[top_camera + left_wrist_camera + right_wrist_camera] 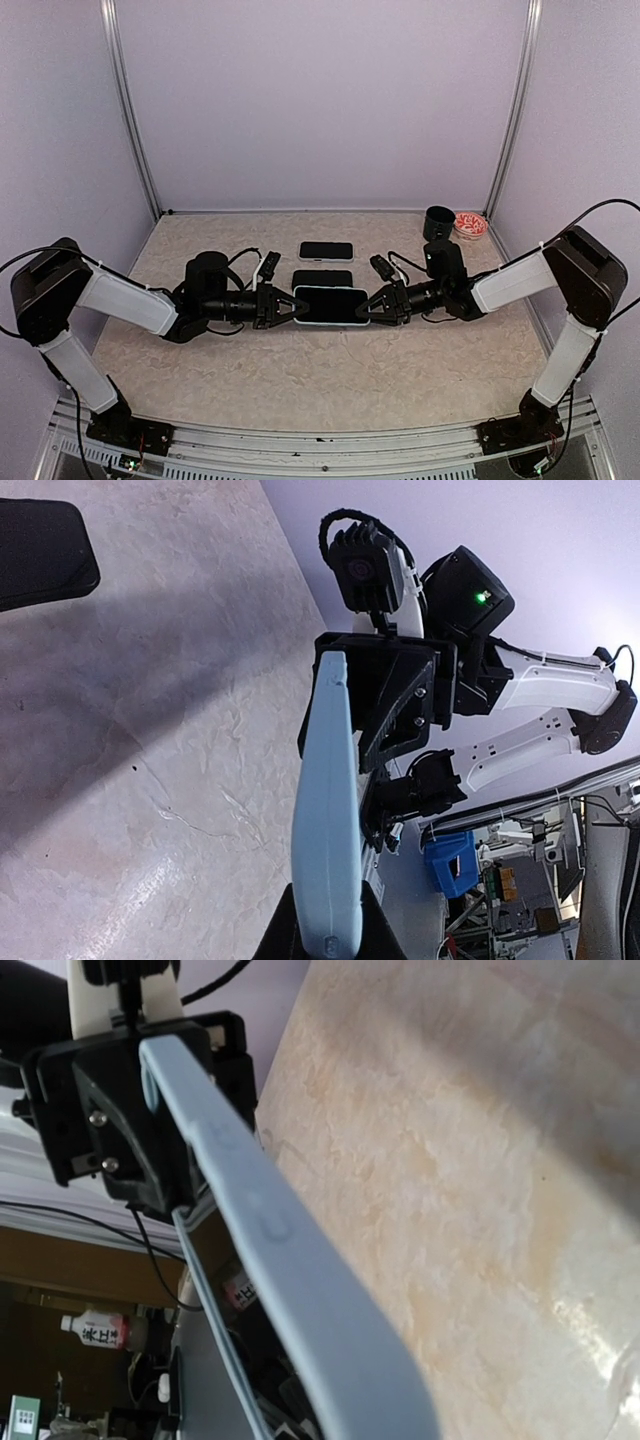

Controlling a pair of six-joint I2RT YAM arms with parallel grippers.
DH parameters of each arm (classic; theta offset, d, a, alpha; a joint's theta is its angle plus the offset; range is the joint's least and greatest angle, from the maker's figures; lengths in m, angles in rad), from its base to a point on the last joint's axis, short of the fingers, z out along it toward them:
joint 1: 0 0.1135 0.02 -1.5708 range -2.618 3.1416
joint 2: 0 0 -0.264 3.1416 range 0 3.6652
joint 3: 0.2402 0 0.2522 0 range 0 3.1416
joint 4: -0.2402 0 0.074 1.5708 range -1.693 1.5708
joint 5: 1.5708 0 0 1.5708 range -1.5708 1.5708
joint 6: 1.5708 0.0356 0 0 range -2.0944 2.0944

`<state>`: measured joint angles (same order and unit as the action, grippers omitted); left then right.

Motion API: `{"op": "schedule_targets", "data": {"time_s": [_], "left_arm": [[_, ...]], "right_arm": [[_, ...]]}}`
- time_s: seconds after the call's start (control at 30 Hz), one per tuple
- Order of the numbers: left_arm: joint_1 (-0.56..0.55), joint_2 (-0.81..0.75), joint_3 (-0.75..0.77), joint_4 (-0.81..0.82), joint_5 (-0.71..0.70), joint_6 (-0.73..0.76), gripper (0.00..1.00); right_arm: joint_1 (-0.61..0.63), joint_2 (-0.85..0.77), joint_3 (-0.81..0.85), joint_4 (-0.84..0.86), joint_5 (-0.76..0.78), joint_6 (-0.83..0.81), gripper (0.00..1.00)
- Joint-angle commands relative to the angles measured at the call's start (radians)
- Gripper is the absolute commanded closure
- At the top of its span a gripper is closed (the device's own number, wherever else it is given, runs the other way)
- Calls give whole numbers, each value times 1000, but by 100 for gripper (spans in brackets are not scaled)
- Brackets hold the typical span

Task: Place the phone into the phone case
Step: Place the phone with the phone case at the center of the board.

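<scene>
- Left gripper (296, 306) clamps one end of the case (325, 820); right gripper (364, 305) straddles the other. Whether it is clamped cannot be told.
- Step, as judged: seating the phone (330, 304) — next, press its edges in evenly.

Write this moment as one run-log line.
left gripper: shut on phone case | right gripper: part open around its other end | case: held by left, whether right clamps it too cannot be told

The top external camera looks down from above and behind over the whole surface (300, 380). The wrist cameras face each other at close range, the left sighting the right pincer (340, 690) and the right sighting the left pincer (165, 1080). All views share the phone case (330, 305).
</scene>
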<state>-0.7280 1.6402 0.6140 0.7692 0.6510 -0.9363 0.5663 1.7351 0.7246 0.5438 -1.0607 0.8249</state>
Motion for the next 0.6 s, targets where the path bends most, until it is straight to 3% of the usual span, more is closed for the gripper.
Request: {"op": "schedule_targets", "data": {"time_s": [0.0, 0.57], "left_arm": [[5, -21, -11, -22, -35, 17, 100], [6, 48, -28, 0, -48, 9, 100]], "right_arm": [[-6, -36, 4, 76, -20, 22, 67], [15, 3, 46, -39, 72, -50, 57]]}}
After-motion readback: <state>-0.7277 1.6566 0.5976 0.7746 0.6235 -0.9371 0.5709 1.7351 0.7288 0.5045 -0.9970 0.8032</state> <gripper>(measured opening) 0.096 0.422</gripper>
